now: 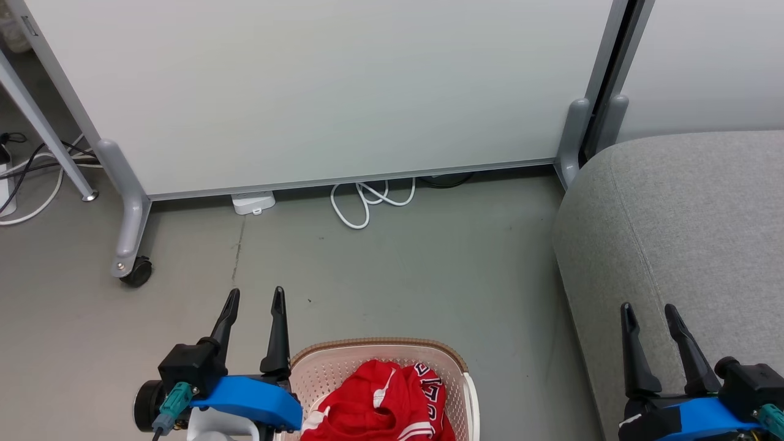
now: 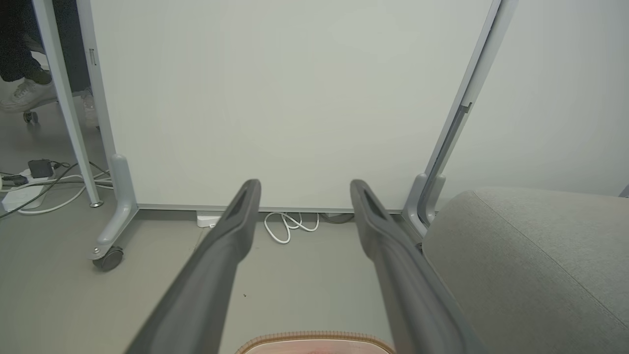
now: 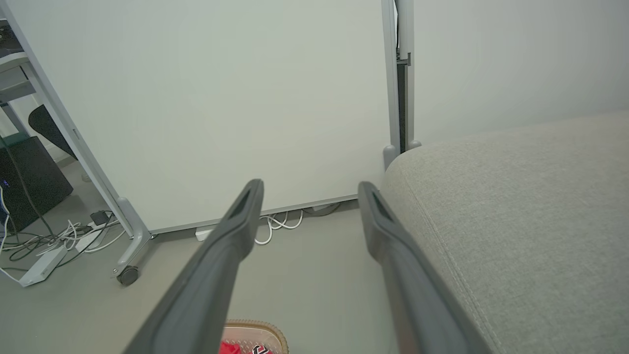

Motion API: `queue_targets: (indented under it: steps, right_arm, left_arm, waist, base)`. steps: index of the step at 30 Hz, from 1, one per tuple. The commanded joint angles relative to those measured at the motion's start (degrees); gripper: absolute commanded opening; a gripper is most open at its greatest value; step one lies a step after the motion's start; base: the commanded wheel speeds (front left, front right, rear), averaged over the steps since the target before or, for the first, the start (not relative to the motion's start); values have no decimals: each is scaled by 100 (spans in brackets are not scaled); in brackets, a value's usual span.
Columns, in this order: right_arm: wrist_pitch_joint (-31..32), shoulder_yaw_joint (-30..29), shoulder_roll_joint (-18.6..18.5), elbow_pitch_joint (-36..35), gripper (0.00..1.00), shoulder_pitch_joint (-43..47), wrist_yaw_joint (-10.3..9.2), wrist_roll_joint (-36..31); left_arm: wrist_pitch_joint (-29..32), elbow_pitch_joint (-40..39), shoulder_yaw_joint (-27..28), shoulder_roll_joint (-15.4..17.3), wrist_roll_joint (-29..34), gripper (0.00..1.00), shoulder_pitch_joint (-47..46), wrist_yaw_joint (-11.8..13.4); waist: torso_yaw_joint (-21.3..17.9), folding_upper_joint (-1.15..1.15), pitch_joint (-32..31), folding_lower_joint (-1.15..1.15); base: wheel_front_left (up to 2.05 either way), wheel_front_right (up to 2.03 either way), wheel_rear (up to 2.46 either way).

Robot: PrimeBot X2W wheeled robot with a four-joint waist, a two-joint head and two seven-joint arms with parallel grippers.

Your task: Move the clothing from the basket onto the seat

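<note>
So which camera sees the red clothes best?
The head view: the red clothes lie bunched in the basket, stripes and lettering visible. The right wrist view catches a red scrap at its bottom edge; the left wrist view gets the basket's rim.

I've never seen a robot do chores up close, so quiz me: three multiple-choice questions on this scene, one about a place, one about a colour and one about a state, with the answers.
1. By the robot's own sides, on which side of the basket does the seat stand?
A. its right
B. its left
C. directly behind it

2. What is the main colour of the clothing?
A. blue
B. red
C. grey

3. How do the jaws of the two arms stand?
A. both shut on cloth
B. both open, holding nothing
C. one open, one shut

Answers:
1 A: in the head view, the grey seat fills the right side and the basket sits left of it.
2 B: red fabric with white trim lies in the basket.
3 B: each pair of jaws stands wide apart with nothing between them.
</note>
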Motion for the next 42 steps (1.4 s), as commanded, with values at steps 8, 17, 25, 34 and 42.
queue_targets:
  steps: [8,17,25,34,42]
  right_arm:
    - [-131,-1,-33,-31,100,101,14,-389]
    - [-184,-44,-33,-43,100,135,16,-548]
    - [-184,-50,-33,-38,100,146,16,-506]
    - [-184,-56,-33,-51,100,160,16,-486]
    - [-183,49,-32,-89,100,12,15,-462]
  left_arm:
    - [-127,53,-63,-6,216,100,-73,40]
    - [-179,81,-139,-5,211,100,-100,67]
    - [-179,100,-132,-5,166,100,-67,92]
    - [-179,122,-127,-5,153,100,-54,99]
    - [-174,314,-140,-5,121,100,-87,75]
  waist:
    - [12,0,-4,0]
    - [76,0,-7,0]
    - [80,0,-32,0]
    - [72,0,-21,0]
    - [-117,0,178,0]
  base:
    - [0,0,0]
    - [0,0,0]
    - [0,0,0]
    - [0,0,0]
    - [0,0,0]
